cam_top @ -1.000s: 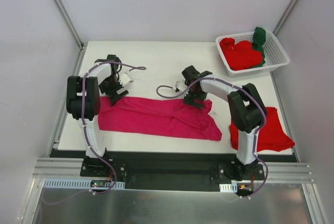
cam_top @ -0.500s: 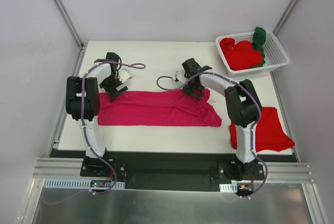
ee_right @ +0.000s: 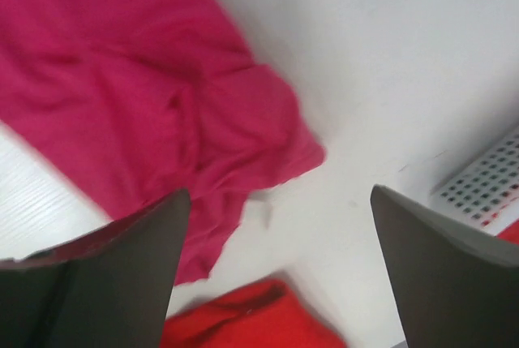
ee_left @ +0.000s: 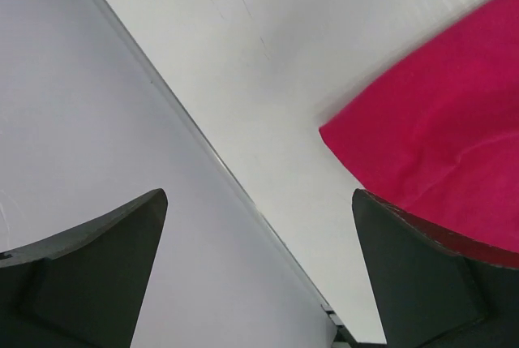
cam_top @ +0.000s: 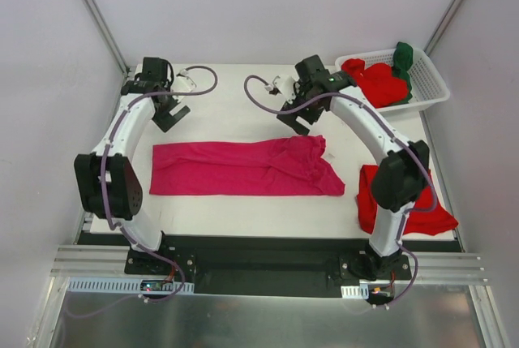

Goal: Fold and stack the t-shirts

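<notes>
Left pincer (cam_top: 171, 115): I am seeing it hanging wide and empty beyond the pink shirt's (cam_top: 235, 168) far left corner.
Right pincer (cam_top: 298, 121): hanging wide, empty, beyond its far right corner.

– How many shirts?
– One pink shirt (cam_top: 243, 167) mid-table, one red shirt (cam_top: 422, 202) at four o'clock, one green shirt (cam_top: 403, 58) basketed. The red heap (cam_top: 375, 84) beside it: count unclear.
– Anything else?
– One basket (cam_top: 434, 76) at one o'clock. Two arms: left arm (cam_top: 120, 127), right arm (cam_top: 369, 125).
</notes>
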You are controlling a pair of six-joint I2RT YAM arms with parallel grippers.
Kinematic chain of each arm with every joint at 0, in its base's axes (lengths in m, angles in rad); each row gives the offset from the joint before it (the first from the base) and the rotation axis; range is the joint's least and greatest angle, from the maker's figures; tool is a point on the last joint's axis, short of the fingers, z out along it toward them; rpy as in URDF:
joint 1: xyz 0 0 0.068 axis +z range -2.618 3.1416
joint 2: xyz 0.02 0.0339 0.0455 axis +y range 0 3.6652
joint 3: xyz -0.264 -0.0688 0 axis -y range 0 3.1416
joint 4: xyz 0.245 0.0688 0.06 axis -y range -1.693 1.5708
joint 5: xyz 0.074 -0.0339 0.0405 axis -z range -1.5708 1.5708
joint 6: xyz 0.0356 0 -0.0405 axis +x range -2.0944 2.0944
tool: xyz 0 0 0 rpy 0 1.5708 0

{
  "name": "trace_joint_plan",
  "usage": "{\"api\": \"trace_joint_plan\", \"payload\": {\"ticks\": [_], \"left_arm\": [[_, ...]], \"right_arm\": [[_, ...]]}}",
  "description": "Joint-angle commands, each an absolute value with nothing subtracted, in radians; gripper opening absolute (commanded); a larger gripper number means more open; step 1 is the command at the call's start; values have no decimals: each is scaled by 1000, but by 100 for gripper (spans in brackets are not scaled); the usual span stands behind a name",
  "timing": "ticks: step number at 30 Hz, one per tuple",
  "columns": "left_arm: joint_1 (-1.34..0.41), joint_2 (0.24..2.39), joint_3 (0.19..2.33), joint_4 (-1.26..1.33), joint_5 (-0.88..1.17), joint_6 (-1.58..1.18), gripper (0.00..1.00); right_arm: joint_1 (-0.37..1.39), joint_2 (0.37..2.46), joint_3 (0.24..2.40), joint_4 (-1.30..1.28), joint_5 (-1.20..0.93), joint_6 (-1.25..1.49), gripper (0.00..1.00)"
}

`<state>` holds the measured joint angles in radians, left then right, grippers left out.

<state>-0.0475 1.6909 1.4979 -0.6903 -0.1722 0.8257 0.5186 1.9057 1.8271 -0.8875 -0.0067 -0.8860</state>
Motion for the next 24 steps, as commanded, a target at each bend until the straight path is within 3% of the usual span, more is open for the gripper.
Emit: {"api": "trace_joint_plan", "payload": {"ticks": [1, 9, 24], "left_arm": [[-60, 1655, 1385, -735, -155, 816, 99], [-60, 1666, 1261, -736, -132, 799, 99], [-61, 1664, 1256, -776, -167, 805, 99]], "right_arm": [[520, 1861, 1815, -1116, -365, -839, 96], [514, 1985, 1812, -1279, -650, -989, 99], [526, 2103, 1847, -1172, -491, -1189, 97]]}}
